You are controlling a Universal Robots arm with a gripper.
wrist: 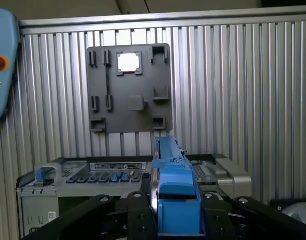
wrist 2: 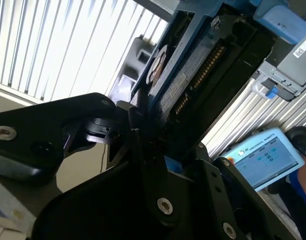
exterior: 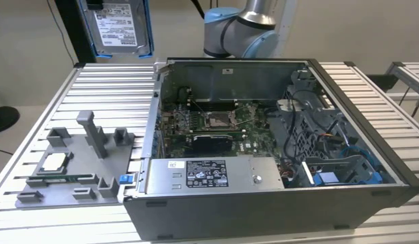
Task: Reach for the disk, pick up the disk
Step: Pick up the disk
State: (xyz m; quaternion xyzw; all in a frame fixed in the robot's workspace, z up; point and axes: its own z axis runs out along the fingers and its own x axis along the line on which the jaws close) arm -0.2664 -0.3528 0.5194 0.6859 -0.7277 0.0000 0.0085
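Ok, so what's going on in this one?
The arm's claw is shut on the disk. In the exterior view the disk hangs upright in the air above the table, off to the exterior view's left of the open computer case and well clear of the grey tray.

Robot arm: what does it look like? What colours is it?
The arm is made of fat, round, shiny silver-grey tubes, with a light blue cap on one joint. A thin black cable shows next to it. Its gripper is black, with flat angular fingers dotted with small silver screws.
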